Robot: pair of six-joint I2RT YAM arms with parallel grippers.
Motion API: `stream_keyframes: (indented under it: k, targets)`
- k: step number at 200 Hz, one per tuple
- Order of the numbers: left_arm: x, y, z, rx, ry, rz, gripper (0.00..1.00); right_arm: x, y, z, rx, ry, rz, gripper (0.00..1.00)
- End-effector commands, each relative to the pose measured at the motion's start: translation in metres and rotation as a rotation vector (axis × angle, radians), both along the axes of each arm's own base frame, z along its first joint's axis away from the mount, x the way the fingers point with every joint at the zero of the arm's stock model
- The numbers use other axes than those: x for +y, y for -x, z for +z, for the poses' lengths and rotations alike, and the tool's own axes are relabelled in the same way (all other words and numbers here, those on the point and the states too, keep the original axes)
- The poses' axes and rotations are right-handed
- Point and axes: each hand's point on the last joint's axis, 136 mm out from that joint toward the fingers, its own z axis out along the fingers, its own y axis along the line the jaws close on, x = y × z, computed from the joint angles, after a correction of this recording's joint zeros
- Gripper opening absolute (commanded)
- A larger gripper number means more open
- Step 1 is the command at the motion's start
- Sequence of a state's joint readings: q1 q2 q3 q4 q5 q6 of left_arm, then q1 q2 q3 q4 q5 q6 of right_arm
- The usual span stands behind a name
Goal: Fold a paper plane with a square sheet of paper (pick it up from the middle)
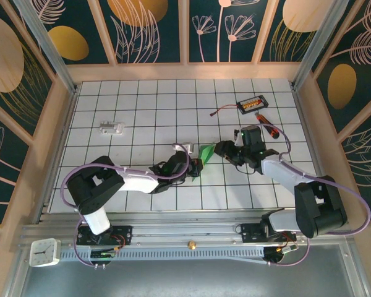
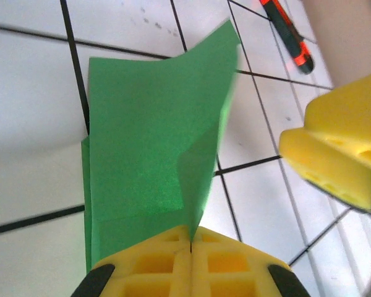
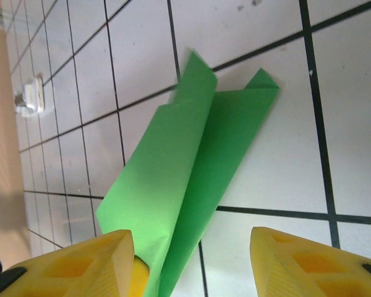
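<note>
Between the two grippers, mid-table, the folded green paper [image 1: 205, 153] runs lengthwise from one to the other. Left gripper [image 2: 190, 247] is clamped on its near end, jaws pressed together with the paper pinched between them. Right gripper [image 3: 191, 247] faces it from the far end, jaws parted. The paper's tip lies in the gap, close by one jaw — whether touching I cannot tell. Any next crease, I judge, turns on the right closing along that axis.

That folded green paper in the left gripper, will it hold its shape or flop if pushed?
Probably floppy: above the shut left gripper, the paper bows and its flaps splay apart. Likely very light, since one pinch at its edge carries it. Its creases look soft and may spring open.
</note>
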State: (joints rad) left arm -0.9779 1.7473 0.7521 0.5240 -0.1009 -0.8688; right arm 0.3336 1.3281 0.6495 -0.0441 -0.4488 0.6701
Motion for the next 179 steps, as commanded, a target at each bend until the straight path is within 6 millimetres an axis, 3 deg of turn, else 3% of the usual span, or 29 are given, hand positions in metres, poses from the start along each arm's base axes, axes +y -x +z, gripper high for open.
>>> stream_keyframes:
  k: [1, 65, 92, 158, 179]
  targets:
    - [0.019, -0.005, -0.01, -0.126, -0.304, -0.037, 0.0, -0.005, -0.004, 0.004, 0.035, 0.005, -0.054, 0.54]
    - [0.003, 0.006, -0.016, -0.148, -0.349, -0.114, 0.0, 0.01, -0.015, 0.005, 0.104, -0.143, -0.111, 0.58]
    - [-0.002, 0.01, -0.024, -0.13, -0.357, -0.143, 0.0, 0.02, -0.019, -0.006, 0.175, -0.186, -0.125, 0.57]
    - [-0.013, 0.016, -0.029, -0.125, -0.361, -0.189, 0.0, 0.03, -0.013, -0.032, 0.283, -0.24, -0.146, 0.5]
    - [-0.015, 0.017, -0.031, -0.124, -0.365, -0.199, 0.0, 0.031, -0.013, -0.037, 0.301, -0.251, -0.149, 0.44]
